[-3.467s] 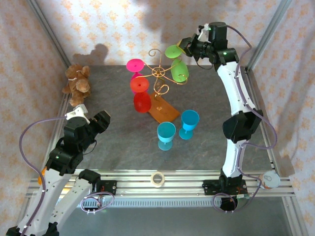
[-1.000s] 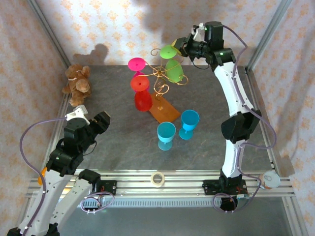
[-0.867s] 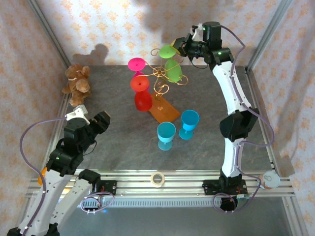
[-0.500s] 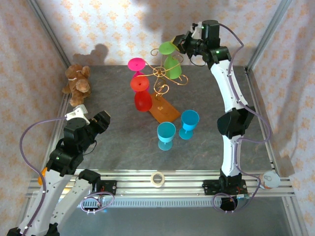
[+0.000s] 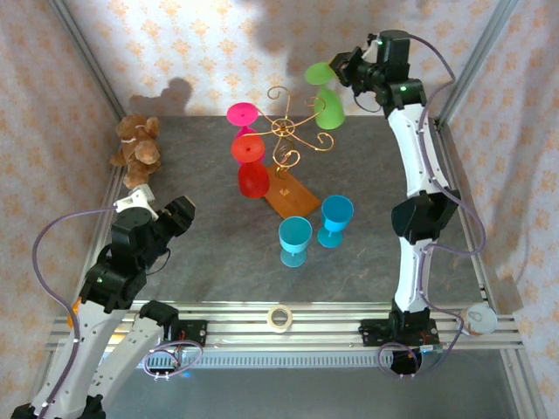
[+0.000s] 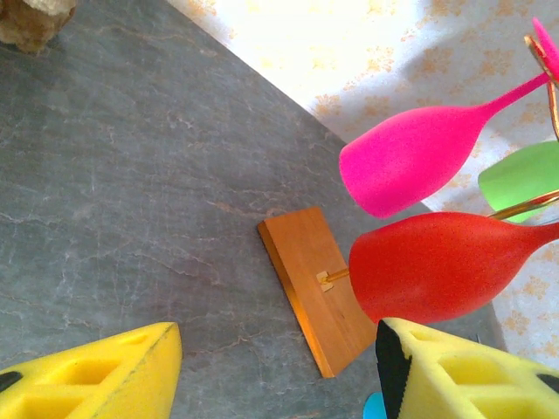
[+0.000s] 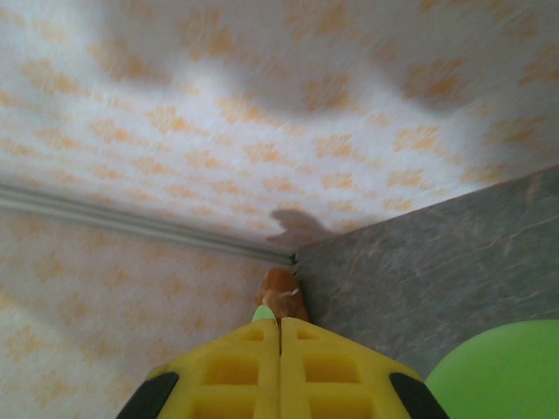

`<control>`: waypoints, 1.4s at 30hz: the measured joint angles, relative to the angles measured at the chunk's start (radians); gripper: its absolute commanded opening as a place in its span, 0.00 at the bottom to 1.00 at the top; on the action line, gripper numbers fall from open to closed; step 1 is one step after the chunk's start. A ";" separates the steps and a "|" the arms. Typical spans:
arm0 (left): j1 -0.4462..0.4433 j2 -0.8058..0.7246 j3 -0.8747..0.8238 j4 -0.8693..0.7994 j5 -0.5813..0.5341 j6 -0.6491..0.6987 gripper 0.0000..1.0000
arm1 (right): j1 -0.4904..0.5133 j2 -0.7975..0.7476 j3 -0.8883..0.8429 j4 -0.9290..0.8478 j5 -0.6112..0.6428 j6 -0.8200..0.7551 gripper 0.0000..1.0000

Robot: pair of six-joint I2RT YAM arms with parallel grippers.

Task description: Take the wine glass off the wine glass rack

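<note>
The wine glass rack (image 5: 288, 131) is a gold wire stand on a wooden base (image 5: 291, 197) at the back middle of the table. A pink glass (image 5: 240, 113) and a red glass (image 5: 251, 179) hang upside down on its left arms. My right gripper (image 5: 341, 73) is shut on the stem of a green wine glass (image 5: 330, 110), held high just right of the rack's right scroll. A green sliver (image 7: 265, 312) pokes out beside the shut fingers (image 7: 279, 325). My left gripper (image 5: 179, 214) hangs open and empty at the near left, facing the base (image 6: 319, 288).
Two blue glasses (image 5: 295, 240) (image 5: 336, 216) stand upright in front of the rack. A teddy bear (image 5: 137, 150) sits at the back left corner. A tape roll (image 5: 279, 319) lies on the front rail. The back wall is close behind the right gripper.
The right gripper has carried the green glass right and up, from over the rack's right arms out to their side. The left arm has not moved.
</note>
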 measured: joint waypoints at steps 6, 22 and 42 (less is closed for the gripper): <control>0.005 0.021 0.071 -0.060 -0.006 0.022 0.61 | -0.102 -0.016 0.007 -0.087 0.045 -0.066 0.00; 0.006 0.040 0.168 -0.241 0.000 0.032 0.62 | -0.066 -0.636 -0.493 -0.303 0.172 -0.316 0.00; 0.006 0.053 0.153 -0.363 0.187 -0.022 0.58 | 0.437 -1.117 -0.794 -0.516 0.372 -0.479 0.00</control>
